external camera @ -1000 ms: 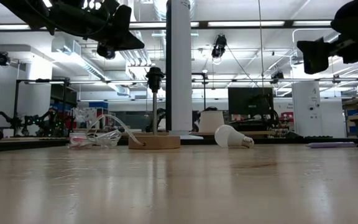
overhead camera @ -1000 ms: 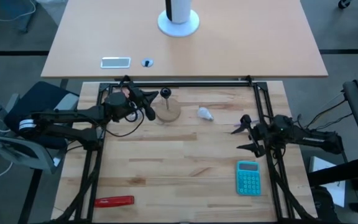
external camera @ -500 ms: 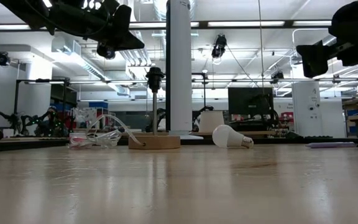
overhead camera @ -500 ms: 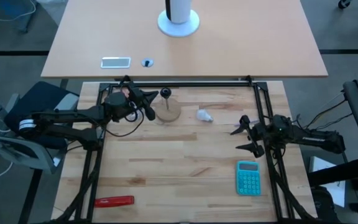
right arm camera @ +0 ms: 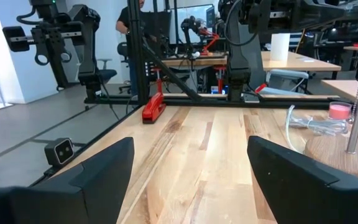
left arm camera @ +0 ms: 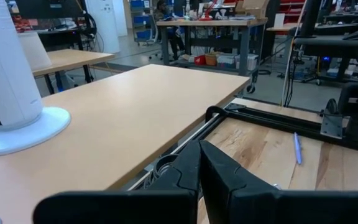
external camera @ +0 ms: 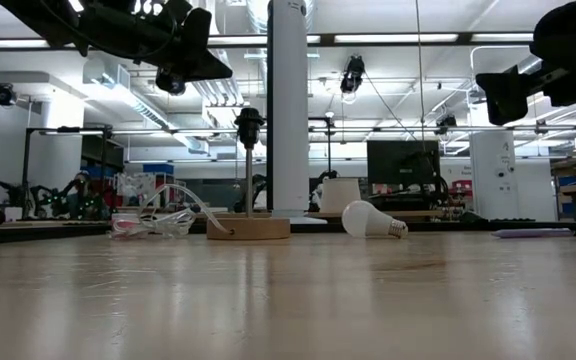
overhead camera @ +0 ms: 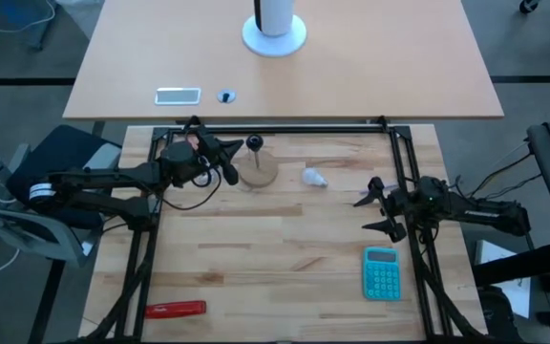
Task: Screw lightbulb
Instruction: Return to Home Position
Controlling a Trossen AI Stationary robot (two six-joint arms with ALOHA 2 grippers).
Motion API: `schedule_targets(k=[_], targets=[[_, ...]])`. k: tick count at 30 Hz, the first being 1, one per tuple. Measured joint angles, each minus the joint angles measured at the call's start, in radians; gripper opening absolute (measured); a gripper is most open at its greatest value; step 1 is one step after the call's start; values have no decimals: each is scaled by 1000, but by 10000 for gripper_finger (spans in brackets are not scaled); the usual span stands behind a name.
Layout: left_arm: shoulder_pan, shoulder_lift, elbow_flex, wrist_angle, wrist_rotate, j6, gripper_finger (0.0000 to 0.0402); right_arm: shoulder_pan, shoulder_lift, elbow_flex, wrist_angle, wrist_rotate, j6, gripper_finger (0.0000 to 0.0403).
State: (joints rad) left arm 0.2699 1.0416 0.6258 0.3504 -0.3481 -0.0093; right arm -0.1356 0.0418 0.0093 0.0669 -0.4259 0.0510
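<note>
No words or numbers can be read anywhere. The teal calculator [overhead camera: 381,272] has keys, but the marks on them are too small to make out. The small flat white thing [overhead camera: 178,95] on the far surface [overhead camera: 390,67] shows no clear writing either.

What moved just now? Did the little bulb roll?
Yes, a tiny bit. The lightbulb rolled slightly toward the wooden lamp base, then stopped. Nothing was grabbed or let go. The rest stayed as it was: the left gripper is shut beside the lamp, and the right gripper is open and empty near the teal calculator.
</note>
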Motion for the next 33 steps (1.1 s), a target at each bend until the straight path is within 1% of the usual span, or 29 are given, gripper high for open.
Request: schedule_targets(k=[13, 24, 33], targets=[[0, 0, 0, 0, 0, 0, 0, 0, 0, 0, 0, 0, 0, 293], [0, 0, 0, 0, 0, 0, 0, 0, 0, 0, 0, 0, 0, 311], [0, 0, 0, 0, 0, 0, 0, 0, 0, 0, 0, 0, 0, 298]])
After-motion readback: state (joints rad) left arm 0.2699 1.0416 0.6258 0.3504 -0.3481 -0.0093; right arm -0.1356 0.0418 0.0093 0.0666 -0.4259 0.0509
